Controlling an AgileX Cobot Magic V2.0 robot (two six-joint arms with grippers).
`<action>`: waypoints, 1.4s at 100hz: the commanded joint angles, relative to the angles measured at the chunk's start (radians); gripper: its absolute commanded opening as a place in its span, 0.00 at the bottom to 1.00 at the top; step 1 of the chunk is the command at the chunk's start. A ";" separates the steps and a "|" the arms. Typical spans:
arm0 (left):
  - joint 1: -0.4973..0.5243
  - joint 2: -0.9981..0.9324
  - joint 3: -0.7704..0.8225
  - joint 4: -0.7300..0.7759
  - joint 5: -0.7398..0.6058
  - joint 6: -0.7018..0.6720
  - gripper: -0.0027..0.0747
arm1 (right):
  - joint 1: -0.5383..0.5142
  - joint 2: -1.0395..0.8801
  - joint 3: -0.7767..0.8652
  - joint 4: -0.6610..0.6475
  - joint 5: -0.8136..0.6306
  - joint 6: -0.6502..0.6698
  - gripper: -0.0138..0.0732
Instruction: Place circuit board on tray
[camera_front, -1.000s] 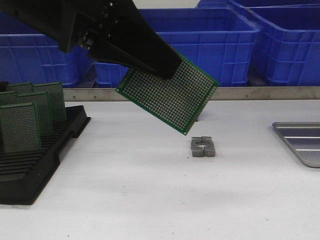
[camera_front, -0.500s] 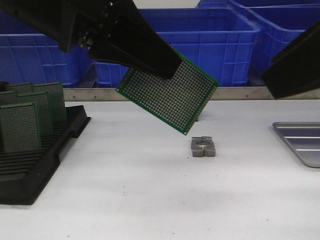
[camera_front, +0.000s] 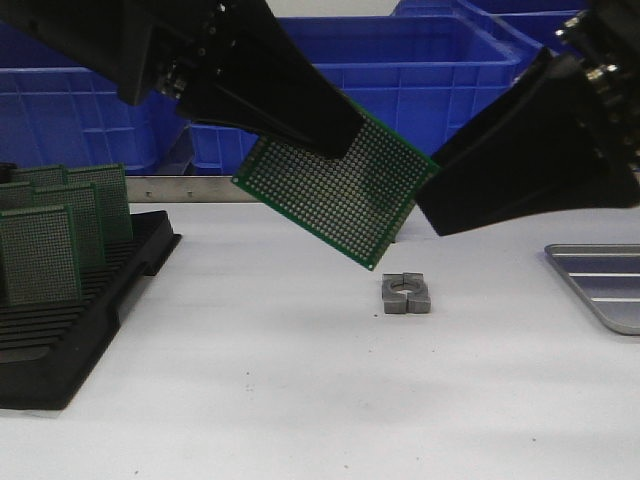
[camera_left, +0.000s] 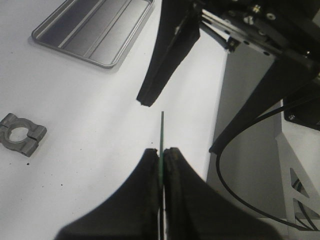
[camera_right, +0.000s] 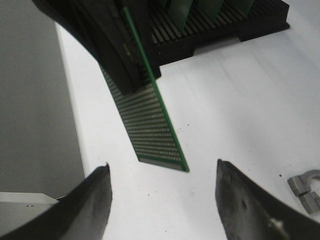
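Gripping the circuit board (camera_front: 340, 185) in our left pincer (camera_left: 162, 159), we hold it tilted in the air above the table's (camera_front: 300, 400) middle; our right pincer (camera_right: 162, 197) gapes beside it, the tray (camera_front: 605, 280) lying at the right edge.

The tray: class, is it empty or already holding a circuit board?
Empty, as far as shown. The tray has a bare ridged floor; the circuit board is clamped in the left gripper.
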 joint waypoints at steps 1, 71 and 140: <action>-0.008 -0.028 -0.031 -0.058 0.010 -0.010 0.01 | 0.018 0.023 -0.062 0.060 0.012 -0.021 0.70; -0.008 -0.028 -0.031 -0.058 -0.018 -0.010 0.77 | 0.053 0.107 -0.136 0.059 0.080 -0.020 0.08; -0.008 -0.032 -0.082 -0.058 -0.072 0.012 0.79 | -0.300 0.109 -0.134 -0.149 -0.004 0.638 0.08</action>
